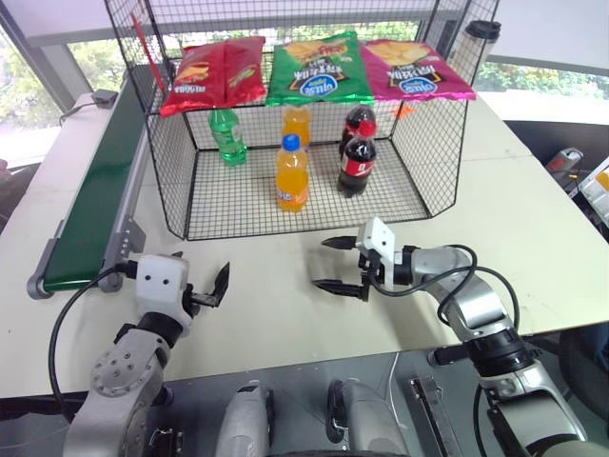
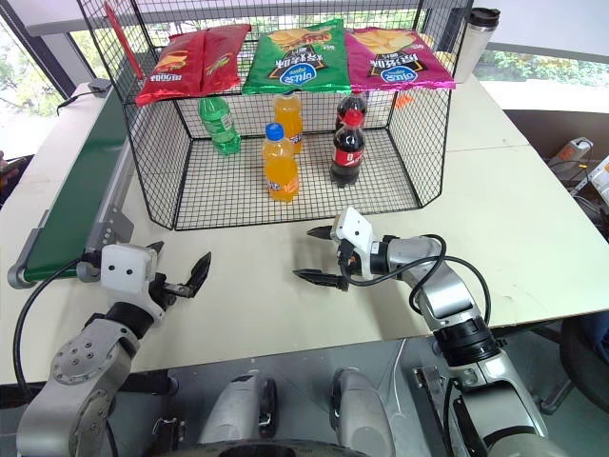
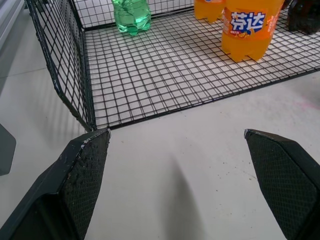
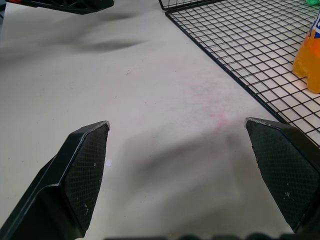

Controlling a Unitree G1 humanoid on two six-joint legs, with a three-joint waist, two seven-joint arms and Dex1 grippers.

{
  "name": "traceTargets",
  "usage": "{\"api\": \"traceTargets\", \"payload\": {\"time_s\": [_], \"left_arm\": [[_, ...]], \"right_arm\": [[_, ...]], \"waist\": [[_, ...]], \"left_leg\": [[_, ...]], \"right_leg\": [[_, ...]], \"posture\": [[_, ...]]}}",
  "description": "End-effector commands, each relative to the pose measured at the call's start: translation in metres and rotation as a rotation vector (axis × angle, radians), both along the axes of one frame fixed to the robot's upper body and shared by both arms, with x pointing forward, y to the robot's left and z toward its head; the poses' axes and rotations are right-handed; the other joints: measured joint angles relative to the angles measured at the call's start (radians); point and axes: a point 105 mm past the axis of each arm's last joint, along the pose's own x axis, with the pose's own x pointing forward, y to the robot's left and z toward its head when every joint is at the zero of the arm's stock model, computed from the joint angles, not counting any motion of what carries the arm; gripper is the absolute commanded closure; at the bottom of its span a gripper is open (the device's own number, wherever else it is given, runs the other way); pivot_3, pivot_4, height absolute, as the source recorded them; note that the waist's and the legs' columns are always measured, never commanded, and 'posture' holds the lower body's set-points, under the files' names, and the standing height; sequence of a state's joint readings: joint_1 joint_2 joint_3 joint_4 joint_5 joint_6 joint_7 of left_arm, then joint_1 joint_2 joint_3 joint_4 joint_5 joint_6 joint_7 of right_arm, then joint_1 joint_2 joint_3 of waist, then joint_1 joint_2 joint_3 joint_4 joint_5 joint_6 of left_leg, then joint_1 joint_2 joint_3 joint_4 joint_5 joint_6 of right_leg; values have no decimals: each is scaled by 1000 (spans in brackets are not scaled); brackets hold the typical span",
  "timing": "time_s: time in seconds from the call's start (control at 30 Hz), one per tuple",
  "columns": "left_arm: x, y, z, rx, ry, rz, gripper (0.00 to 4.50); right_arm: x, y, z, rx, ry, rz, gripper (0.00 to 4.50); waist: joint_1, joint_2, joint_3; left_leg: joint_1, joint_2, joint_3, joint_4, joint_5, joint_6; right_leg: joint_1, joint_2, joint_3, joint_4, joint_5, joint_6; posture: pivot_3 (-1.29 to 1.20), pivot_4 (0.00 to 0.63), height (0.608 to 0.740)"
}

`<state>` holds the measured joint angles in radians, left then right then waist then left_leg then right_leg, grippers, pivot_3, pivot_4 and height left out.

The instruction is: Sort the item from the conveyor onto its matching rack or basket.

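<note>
Both grippers, left and right, hovered spread and empty near the cage, probably because the conveyor carried nothing.

A white bench is seen, w/ three things set directly on it. Along the left edge a conveyor is laid, running front to back; its belt is bare. Just beside it, at centre-back, a wire cage is stood, open at the front, its grid floor flat on the bench. Near the back right corner, behind the cage, a tumbler w/ dark lid is stood upright. The bench front, approx. from cage to near edge, is left bare; faint pink smudge noted there.
</note>
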<state>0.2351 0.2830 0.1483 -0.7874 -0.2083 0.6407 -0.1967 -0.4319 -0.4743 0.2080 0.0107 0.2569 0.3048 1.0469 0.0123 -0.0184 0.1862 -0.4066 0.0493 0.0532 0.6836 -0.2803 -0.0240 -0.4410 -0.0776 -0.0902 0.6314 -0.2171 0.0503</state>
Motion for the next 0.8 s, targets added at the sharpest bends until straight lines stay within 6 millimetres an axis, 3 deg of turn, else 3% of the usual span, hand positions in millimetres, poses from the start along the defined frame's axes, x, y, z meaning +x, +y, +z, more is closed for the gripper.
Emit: {"api": "traceTargets", "payload": {"time_s": [0.03,0.8], "left_arm": [[-1,-2,14,10,-62,-16,33],[-5,3,14,-20,-38,36,33]], "right_arm": [[2,2,13,20,-57,13,0],[0,6,16,39,-53,39,0]], "waist": [[0,0,0],[0,0,0]], "left_leg": [[0,0,0,0,0,0],[0,0,0,0,0,0]], "right_leg": [[0,0,0,0,0,0],[0,0,0,0,0,0]], "posture": [[0,150,740],[0,150,740]]}}
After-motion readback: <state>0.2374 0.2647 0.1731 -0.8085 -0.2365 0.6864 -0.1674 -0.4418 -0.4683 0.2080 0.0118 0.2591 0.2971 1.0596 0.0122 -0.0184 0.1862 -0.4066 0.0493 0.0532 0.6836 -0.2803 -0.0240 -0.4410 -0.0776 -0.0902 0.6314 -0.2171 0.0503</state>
